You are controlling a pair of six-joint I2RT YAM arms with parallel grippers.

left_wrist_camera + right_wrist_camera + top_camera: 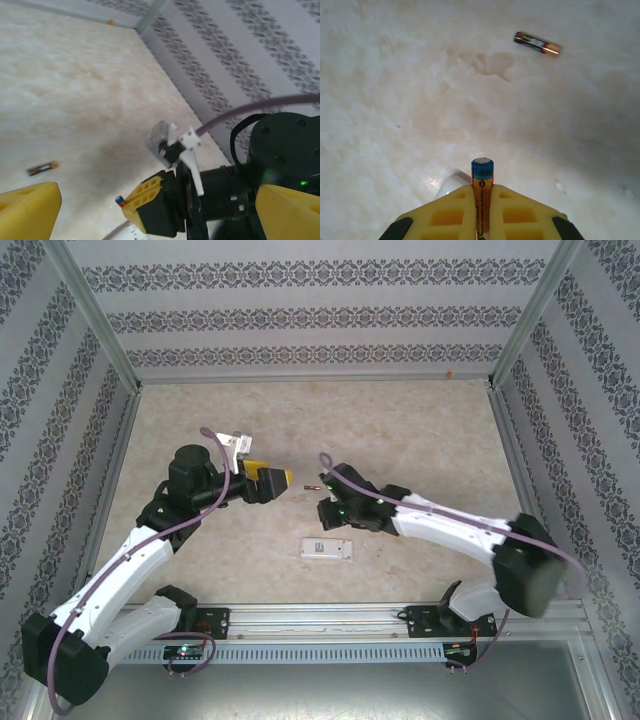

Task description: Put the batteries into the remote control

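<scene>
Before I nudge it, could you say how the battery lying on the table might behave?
The battery is a smooth cylinder on its side, so it will probably roll on the flat table. It looks rigid, slim and likely slippery to pinch.

Top external camera: high overhead at the near edge, facing down on the whole table [400,430]; loose battery [311,485] small, near centre. Left wrist camera: low, close, facing across the table toward the side wall [240,55]; loose battery [43,168] lower left, right gripper [132,204] clamping a second battery [120,201] to its right. Right wrist camera: close, pitched steeply down; loose battery [538,43] upper right. All views share that battery.
</scene>
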